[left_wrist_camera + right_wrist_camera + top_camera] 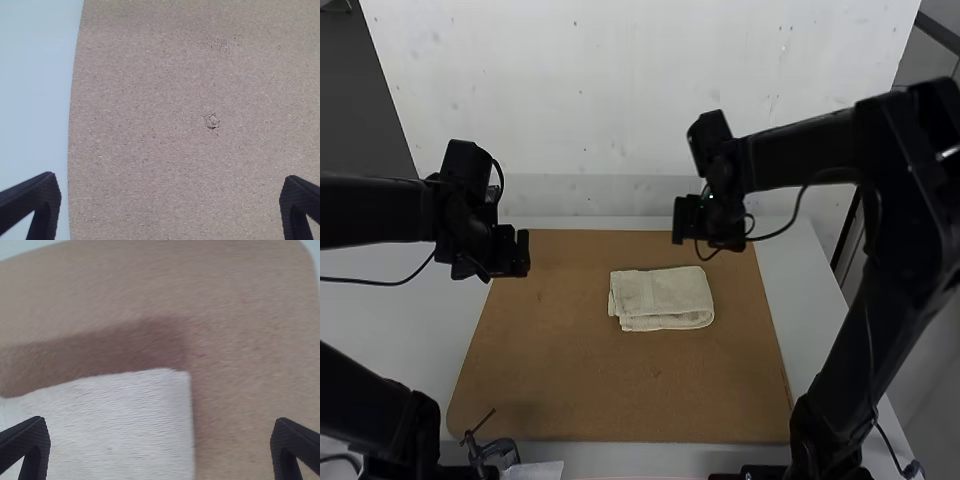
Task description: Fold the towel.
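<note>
The pale towel (663, 298) lies folded into a compact rectangle on the brown board, right of its middle, with layered edges along its near side. My left gripper (523, 254) hangs over the board's far left corner, well away from the towel. My right gripper (688, 222) is above the board's far edge, beyond the towel and toward its right. In the left wrist view my left gripper (170, 200) stands wide open over bare board. In the right wrist view my right gripper (161, 442) is open too, with part of the towel (110, 430) below.
The brown board (550, 370) covers the middle of the white table (410, 320). A small clamp-like metal object (495, 450) sits at the near left edge. A pale wall rises behind the table.
</note>
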